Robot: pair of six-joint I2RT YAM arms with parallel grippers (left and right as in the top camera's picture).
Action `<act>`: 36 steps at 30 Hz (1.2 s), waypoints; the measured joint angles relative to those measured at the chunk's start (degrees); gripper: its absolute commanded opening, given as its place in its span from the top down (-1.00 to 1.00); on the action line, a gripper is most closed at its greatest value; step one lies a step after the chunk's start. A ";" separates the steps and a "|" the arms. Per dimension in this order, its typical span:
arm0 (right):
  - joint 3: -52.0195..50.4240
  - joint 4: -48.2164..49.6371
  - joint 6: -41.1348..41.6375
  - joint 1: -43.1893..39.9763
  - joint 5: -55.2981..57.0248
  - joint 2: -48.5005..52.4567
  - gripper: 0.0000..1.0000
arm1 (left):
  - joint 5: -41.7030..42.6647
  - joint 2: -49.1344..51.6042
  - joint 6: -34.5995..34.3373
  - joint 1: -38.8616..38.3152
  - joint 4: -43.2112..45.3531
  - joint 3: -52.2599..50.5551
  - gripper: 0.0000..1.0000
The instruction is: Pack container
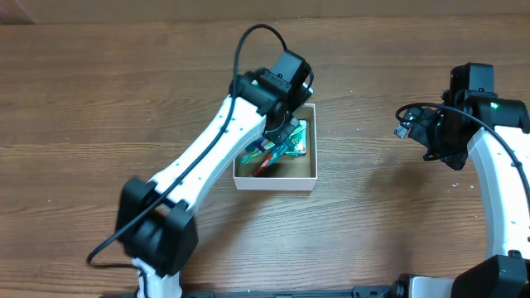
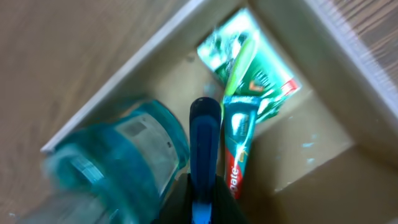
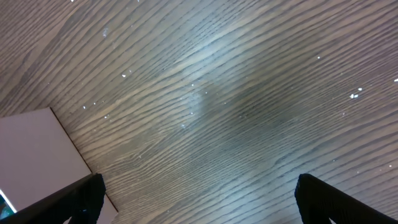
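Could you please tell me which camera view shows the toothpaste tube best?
The left wrist view: the toothpaste tube lies close up inside the container. Overhead it is tiny, partly under the left arm. The right wrist view does not show it.

The left arm stretches diagonally forward with its wrist bent down. The left claw [image 1: 280, 139] points steeply downward, fingers pinched close on a blue handle [image 2: 204, 124]. The right arm reaches forward over the table at its own side, and the right claw [image 3: 199, 182] is spread wide.
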 measured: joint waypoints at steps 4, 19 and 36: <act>0.00 -0.02 0.00 0.00 -0.02 0.00 -1.00 | -0.35 5.09 0.13 0.37 -0.59 -0.02 0.92; 0.00 -0.02 0.00 0.00 -0.02 0.00 -1.00 | -4.92 5.77 0.33 -1.51 -5.20 2.89 0.44; 0.00 5.27 -1.31 6.73 4.09 0.00 -1.00 | -9.55 -19.91 -14.08 6.93 -11.26 12.37 -1.00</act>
